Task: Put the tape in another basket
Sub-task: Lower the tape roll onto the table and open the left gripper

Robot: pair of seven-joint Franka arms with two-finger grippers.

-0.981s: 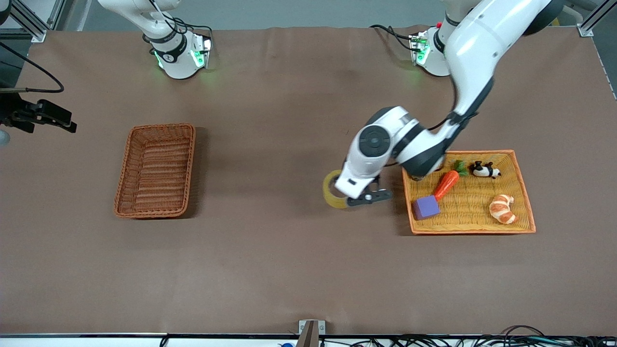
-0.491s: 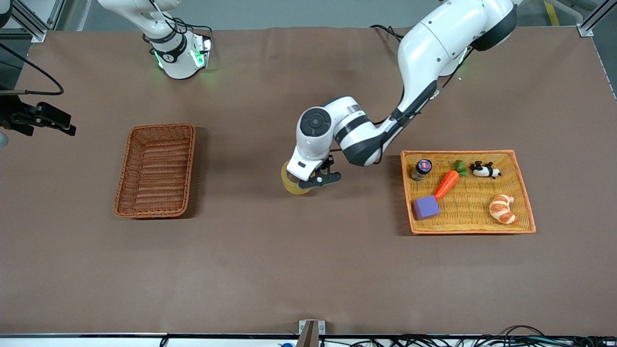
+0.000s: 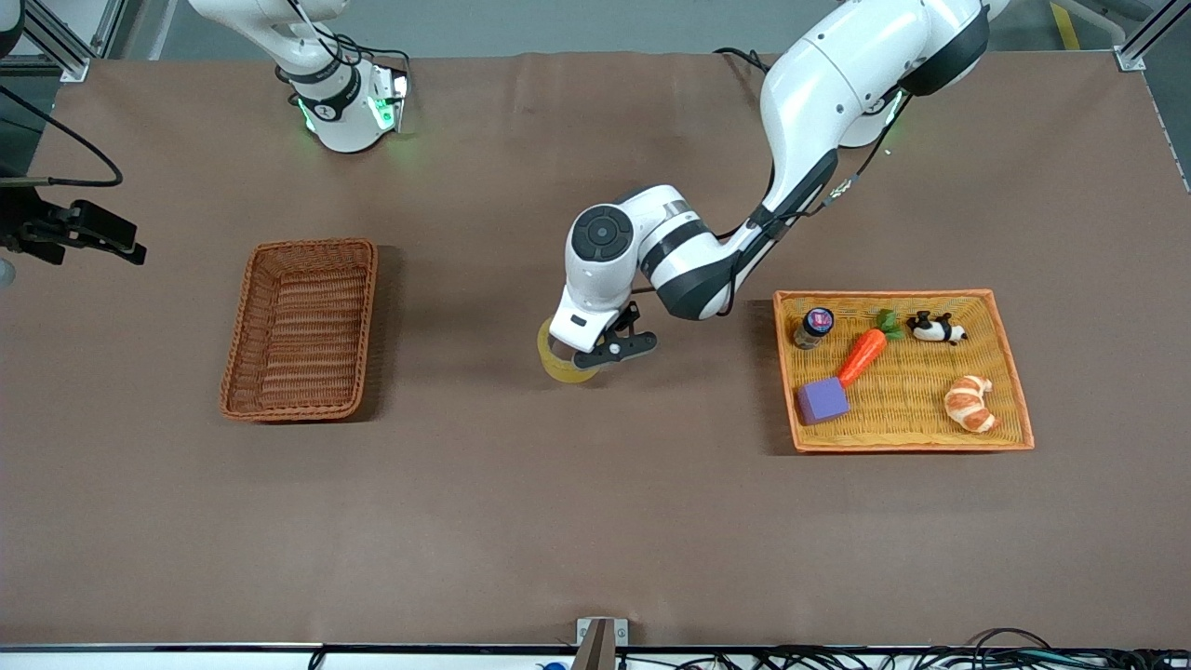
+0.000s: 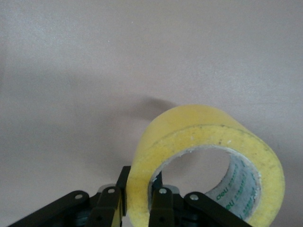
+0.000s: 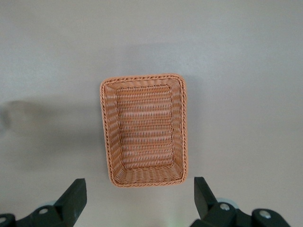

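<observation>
My left gripper point(image 3: 582, 358) is shut on the rim of the yellowish tape roll point(image 3: 561, 363) and holds it over the bare middle of the table, between the two baskets. In the left wrist view the roll point(image 4: 199, 142) stands on edge with one finger on each side of its wall. The reddish-brown deep basket point(image 3: 300, 328) stands empty toward the right arm's end of the table. It also shows in the right wrist view point(image 5: 144, 128), between the wide-open fingers of my right gripper point(image 5: 137, 201). That gripper point(image 3: 102, 234) hangs at the table's edge, out past the basket.
The flat yellow-orange tray point(image 3: 904, 370) toward the left arm's end holds a purple block point(image 3: 822, 400), a carrot point(image 3: 863, 354), a croissant point(image 3: 969, 403), a panda figure point(image 3: 936, 328) and a small jar point(image 3: 814, 327).
My left arm has carried the tape from beside the tray to the middle of the table, toward the reddish-brown basket, uncovering the jar. In the last half second it barely moved. The right arm stays still.
</observation>
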